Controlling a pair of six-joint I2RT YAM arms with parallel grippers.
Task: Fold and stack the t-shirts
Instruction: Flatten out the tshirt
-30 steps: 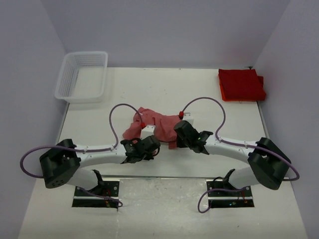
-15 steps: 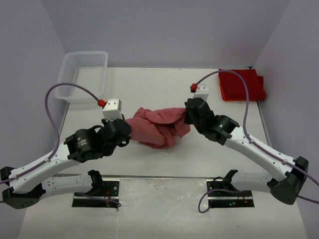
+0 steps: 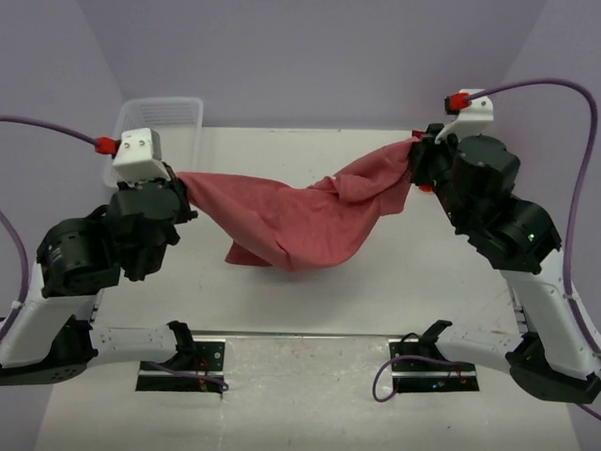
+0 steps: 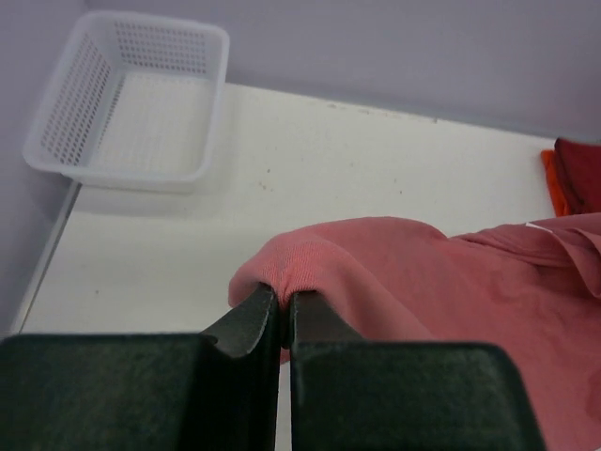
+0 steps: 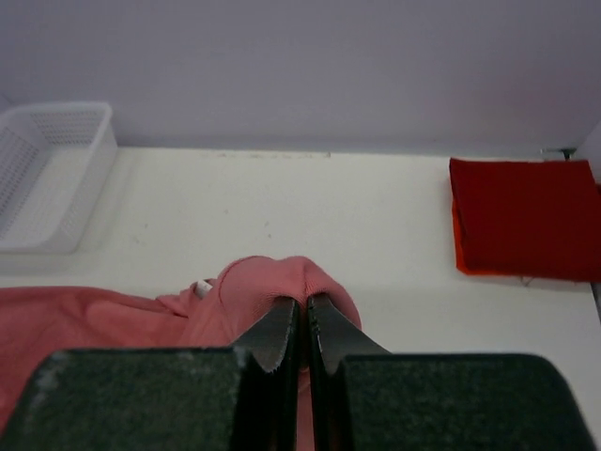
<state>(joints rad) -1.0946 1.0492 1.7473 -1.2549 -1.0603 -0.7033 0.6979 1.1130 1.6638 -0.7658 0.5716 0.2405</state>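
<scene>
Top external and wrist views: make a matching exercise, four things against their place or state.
Things:
1. salmon-red t-shirt
2. folded red t-shirts
3. white mesh basket
4. left tool

Place or state:
A. far left, nothing in it
B. shut on a fold of cloth
C. held up, stretched wide
D. stacked flat, far right

Pairs: 1-C, 2-D, 3-A, 4-B

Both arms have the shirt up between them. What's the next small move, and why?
Probably lower both ends together, keeping them apart, to lay the shirt flat on the table. The left gripper and right gripper each pinch an end, and the middle sags in folds, so it isn't yet spread for folding.
</scene>
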